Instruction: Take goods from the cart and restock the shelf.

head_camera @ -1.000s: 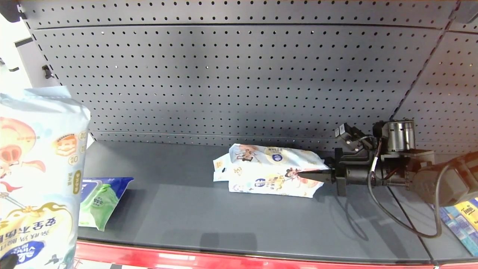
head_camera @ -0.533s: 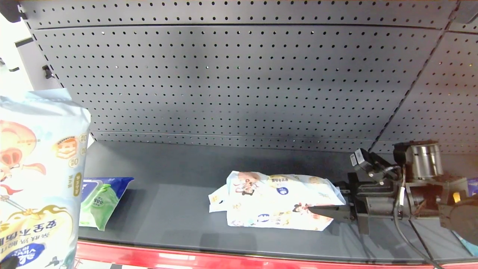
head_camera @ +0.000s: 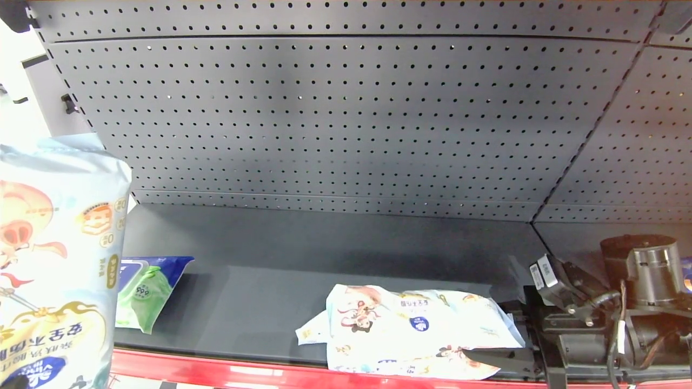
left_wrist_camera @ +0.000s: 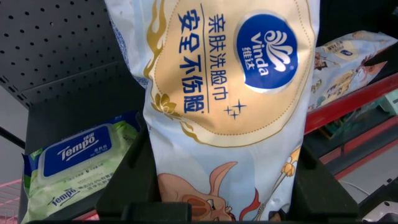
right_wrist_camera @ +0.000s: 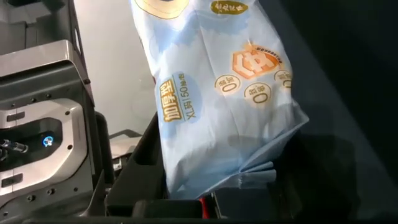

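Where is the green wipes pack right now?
In the head view, the green wipes pack lies flat at the left of the shelf, near the front edge, beside the large pack the left gripper holds, well left of the cartoon-print pack.

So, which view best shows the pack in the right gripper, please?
The head view: the pack lies nearly whole at the shelf's front edge, right gripper at its end. The right wrist view has one end close up; the left wrist view, a part far off.
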You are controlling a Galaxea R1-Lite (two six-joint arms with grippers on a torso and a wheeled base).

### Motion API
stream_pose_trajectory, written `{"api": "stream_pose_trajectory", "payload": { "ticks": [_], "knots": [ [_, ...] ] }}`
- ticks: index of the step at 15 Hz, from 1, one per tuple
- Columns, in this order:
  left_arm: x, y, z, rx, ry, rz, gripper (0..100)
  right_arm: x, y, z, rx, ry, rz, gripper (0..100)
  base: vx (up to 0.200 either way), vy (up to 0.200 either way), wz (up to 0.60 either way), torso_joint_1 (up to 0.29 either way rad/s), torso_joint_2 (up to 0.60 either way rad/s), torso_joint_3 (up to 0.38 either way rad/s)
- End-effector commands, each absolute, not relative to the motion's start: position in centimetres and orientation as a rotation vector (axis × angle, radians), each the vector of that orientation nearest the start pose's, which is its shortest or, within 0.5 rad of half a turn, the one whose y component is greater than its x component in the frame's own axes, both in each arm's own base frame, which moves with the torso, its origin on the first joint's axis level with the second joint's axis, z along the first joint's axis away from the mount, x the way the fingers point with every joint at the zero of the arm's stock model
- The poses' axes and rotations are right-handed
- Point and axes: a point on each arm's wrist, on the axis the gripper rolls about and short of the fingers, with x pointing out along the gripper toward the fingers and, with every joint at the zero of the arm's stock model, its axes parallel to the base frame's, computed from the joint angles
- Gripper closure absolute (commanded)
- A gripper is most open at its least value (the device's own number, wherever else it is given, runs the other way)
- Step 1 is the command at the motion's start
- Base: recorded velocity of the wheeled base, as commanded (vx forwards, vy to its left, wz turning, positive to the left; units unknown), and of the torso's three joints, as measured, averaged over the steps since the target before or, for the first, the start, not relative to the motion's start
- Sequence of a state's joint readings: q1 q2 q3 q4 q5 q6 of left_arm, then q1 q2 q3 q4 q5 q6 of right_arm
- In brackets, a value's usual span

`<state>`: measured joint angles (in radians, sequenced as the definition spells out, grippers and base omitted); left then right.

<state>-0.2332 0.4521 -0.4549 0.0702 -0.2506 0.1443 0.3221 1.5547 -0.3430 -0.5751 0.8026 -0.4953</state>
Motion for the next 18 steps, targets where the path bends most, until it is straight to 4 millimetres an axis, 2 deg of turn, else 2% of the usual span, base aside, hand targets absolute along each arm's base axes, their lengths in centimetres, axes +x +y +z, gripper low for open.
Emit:
{"api": "stream_pose_trajectory", "payload": {
  "ticks": [1,8,9,12,16,18],
  "knots": [
    [0.4,-0.7,20.0,0.139,0.029,-0.488,100,18.4,8.0,10.8,-0.271,0.358,1.219,100,0.000,0.000,0.00,0.000,0.00,0.000],
    [0.3,-0.6,19.8,0.141,0.027,-0.488,100,18.4,8.0,10.6,-0.281,0.372,1.196,100,0.000,0.000,0.00,0.000,0.00,0.000],
    [0.3,-0.6,19.8,0.141,0.030,-0.488,100,18.4,8.0,10.6,-0.277,0.375,1.193,0,0.000,0.000,0.00,0.000,0.00,0.000],
    [0.5,-0.7,19.9,0.141,0.036,-0.490,100,18.3,7.6,10.9,-0.279,0.359,1.176,0,0.000,0.000,0.00,0.000,0.00,0.000],
    [1.4,-0.9,20.1,0.145,0.074,-0.493,100,16.9,6.5,11.2,-0.276,0.342,1.137,0,0.000,0.000,0.00,0.000,0.00,0.000],
    [2.1,-1.1,20.9,0.146,0.089,-0.494,100,15.9,4.5,12.0,-0.273,0.296,1.037,0,0.000,0.000,0.00,0.000,0.00,0.000]
  ]
}}
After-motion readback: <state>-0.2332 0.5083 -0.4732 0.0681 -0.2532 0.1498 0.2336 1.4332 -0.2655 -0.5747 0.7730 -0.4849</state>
